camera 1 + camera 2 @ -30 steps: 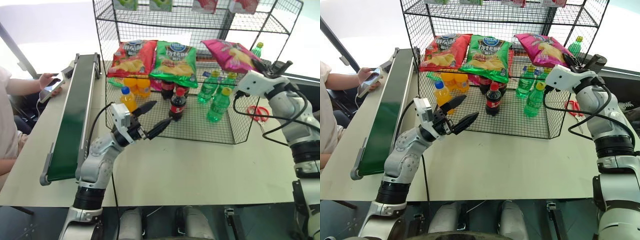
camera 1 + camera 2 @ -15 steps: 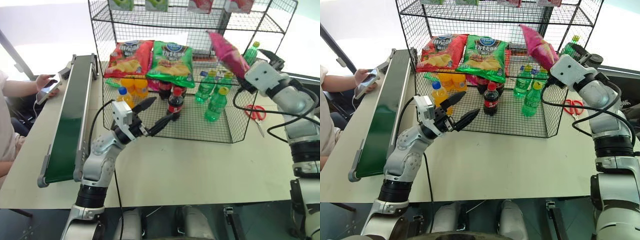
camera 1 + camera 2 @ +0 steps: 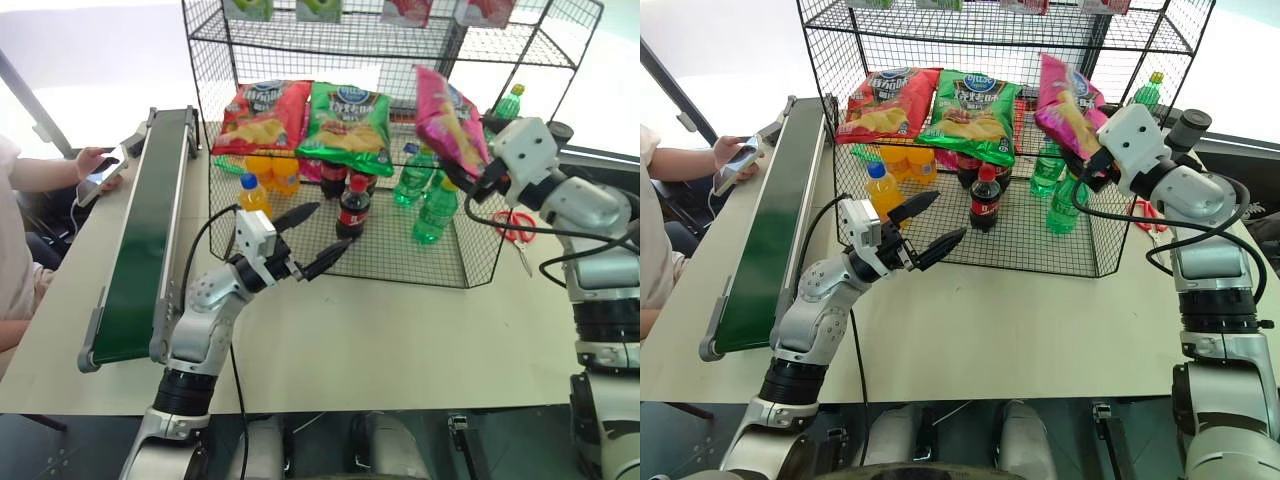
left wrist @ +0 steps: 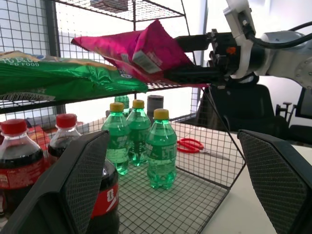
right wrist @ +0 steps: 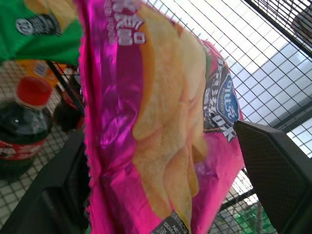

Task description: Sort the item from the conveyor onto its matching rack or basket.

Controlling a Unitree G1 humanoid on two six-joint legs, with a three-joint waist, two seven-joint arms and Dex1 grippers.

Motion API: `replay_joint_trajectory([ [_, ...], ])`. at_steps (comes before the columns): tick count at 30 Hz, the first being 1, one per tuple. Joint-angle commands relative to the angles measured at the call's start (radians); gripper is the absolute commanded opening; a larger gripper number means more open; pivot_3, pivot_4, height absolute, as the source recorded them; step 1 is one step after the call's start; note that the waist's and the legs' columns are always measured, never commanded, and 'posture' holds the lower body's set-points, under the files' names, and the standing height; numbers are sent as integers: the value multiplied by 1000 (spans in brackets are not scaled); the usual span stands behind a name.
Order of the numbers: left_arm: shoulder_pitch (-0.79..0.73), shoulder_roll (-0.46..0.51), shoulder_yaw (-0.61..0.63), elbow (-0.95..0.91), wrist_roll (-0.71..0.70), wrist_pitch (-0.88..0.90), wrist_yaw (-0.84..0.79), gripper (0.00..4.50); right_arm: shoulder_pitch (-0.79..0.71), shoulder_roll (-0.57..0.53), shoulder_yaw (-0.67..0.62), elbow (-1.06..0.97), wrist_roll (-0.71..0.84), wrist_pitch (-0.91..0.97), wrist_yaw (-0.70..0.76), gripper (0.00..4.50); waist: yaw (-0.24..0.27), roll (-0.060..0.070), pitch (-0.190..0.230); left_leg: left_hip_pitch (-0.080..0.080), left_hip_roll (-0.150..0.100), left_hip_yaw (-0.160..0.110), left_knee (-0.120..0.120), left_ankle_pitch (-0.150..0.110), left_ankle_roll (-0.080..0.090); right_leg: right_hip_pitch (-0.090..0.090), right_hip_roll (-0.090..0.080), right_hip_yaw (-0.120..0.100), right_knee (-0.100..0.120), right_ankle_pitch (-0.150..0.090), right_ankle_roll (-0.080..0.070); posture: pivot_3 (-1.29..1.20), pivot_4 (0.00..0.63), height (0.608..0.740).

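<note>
Pink chip bag (image 3: 448, 118) leans at the right end of the black wire rack (image 3: 330, 60) between the right gripper's (image 3: 478, 178) spread fingers, and the left wrist view shows the left gripper (image 4: 170, 190) wide open, holding nothing.

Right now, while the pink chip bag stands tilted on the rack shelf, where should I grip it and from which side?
Grip the pink chip bag at its flat sealed end nearest the right gripper, coming from the front right of the rack. It is tilted on edge, so one finger fits each face there; the puffy middle would likely slip.
</note>
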Motion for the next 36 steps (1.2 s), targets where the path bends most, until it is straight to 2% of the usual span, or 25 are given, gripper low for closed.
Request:
replay_joint_trajectory([
  [1,-6,10,-1,-22,6,-27,-6,4500,5,5,-34,-58,39,2,14,4007,0,0,0,0,0,0,0,0,1,0,0,0,0,0,0,0,150,740],
  [3,-7,14,-1,-20,7,-29,-6,4500,9,4,-28,-58,24,-3,3,3374,0,0,0,0,0,0,0,-1,1,0,0,0,0,0,0,0,150,740],
  [7,-8,14,-4,-22,5,-30,-1,4500,3,-17,-14,-18,-48,-54,-33,1400,0,0,0,0,0,0,0,-1,1,0,0,0,0,0,0,0,150,740],
  [8,-7,13,-7,-21,9,-32,1,4500,2,-25,-8,-4,-74,-74,-43,773,0,0,0,0,0,0,0,-1,1,0,0,0,0,0,0,0,150,740],
  [9,-8,12,-9,-20,12,-34,1,4500,0,-35,0,10,-105,-97,-56,302,1,0,0,0,0,0,0,-1,1,0,0,0,0,0,0,0,150,740],
  [10,-8,10,-11,-20,14,-35,2,4500,-5,-39,4,23,-127,-115,-67,49,1,0,0,0,0,0,0,0,1,0,0,0,0,0,0,0,150,740],
  [15,-9,10,-14,-19,19,-40,1,4500,-66,-58,28,97,-252,-196,-171,49,-3,0,0,0,-1,0,0,2,-3,0,0,0,0,0,0,0,150,740],
  [21,-7,16,-19,-22,27,-41,4,4500,-79,-43,45,143,-271,-213,-165,49,-4,0,0,0,0,1,0,2,-4,0,0,0,0,0,0,0,150,740],
  [22,-7,18,-17,-23,27,-41,7,4500,-76,-42,42,143,-256,-213,-152,278,-4,0,0,0,0,1,0,2,-4,0,0,0,0,0,0,0,150,740],
  [25,-4,27,-13,-30,26,-39,11,4500,-64,-36,30,131,-211,-208,-116,1326,-4,0,0,0,0,0,0,2,-4,0,0,0,0,0,0,0,150,740],
  [31,12,58,-2,-57,21,-22,21,4500,9,-35,-24,-6,17,-180,61,4452,0,0,0,0,0,0,0,2,-4,0,0,0,0,0,0,0,150,740],
  [34,21,86,6,-72,17,-4,27,4500,71,-30,-61,-112,147,-132,133,4452,1,0,0,0,0,0,0,1,-2,0,0,0,0,0,0,0,150,740],
  [36,24,116,20,-81,11,17,29,4500,117,-32,-93,-202,274,-26,177,4452,1,0,0,0,0,0,0,0,1,0,0,0,0,0,0,0,150,740],
])
